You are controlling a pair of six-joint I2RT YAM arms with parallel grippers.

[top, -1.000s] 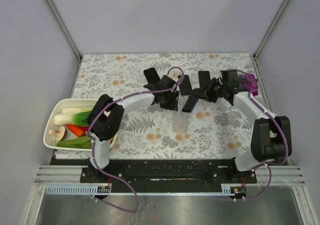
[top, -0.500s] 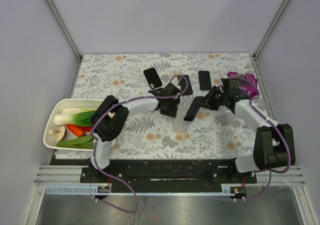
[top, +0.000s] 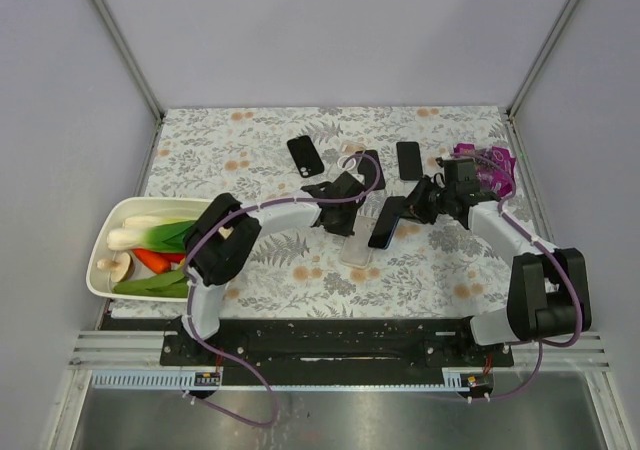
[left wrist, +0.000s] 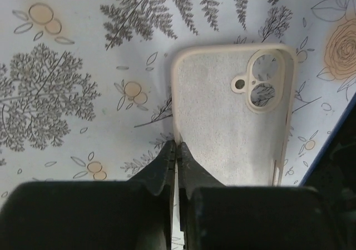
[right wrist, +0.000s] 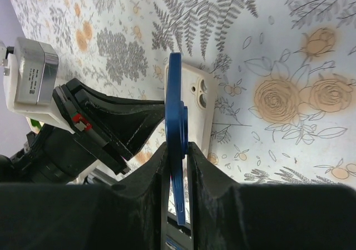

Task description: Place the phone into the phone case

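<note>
A beige phone case (top: 356,251) (left wrist: 231,116) lies flat on the floral cloth, open side up, camera cutout at its far end. My left gripper (top: 347,230) (left wrist: 176,147) is shut on the case's left side wall, the thin rim pinched between the fingertips. In my right gripper (top: 408,213) (right wrist: 177,147), which is shut on it, a blue phone (top: 384,222) (right wrist: 175,105) is held on edge. It tilts just above the case's right side (right wrist: 201,103), and its dark edge (left wrist: 334,166) shows at the lower right of the left wrist view.
Three more dark phones (top: 305,155) (top: 372,169) (top: 408,160) lie on the cloth behind the arms. A purple packet (top: 487,166) sits at the far right. A white tub (top: 130,204) of vegetables stands at the left edge.
My left gripper came a little toward the front beside the case and closed on its left wall. The right gripper brought the phone toward the front, close to the case.
</note>
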